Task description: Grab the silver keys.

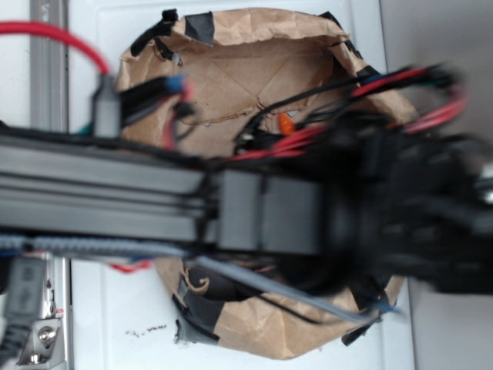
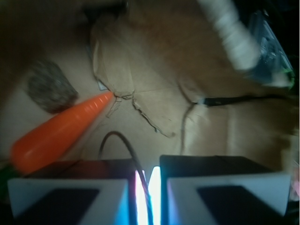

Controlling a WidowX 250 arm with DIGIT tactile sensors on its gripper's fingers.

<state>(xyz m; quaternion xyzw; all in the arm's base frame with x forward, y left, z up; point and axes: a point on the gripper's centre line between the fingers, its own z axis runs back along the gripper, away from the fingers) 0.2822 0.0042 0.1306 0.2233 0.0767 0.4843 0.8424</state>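
In the wrist view my gripper (image 2: 147, 187) has its two dark fingers almost together, with only a narrow bright slit between them. A thin dark wire loop (image 2: 123, 138) of the silver keys arcs up from the paper floor and runs down into that slit, pinched there. The keys themselves are hidden behind the fingers; only a shiny glare shows in the gap. An orange carrot (image 2: 56, 131) lies just left of the fingers, its tip pointing up and right. In the exterior view the blurred arm (image 1: 269, 208) covers the gripper, and only a bit of carrot (image 1: 286, 123) shows.
Everything sits in a brown paper-lined box (image 1: 254, 62) with black tape on its rim. A grey speckled object (image 2: 49, 86) lies at the left, a white ribbed piece (image 2: 232, 33) at the upper right, and a black cable (image 2: 239, 99) crosses the right side.
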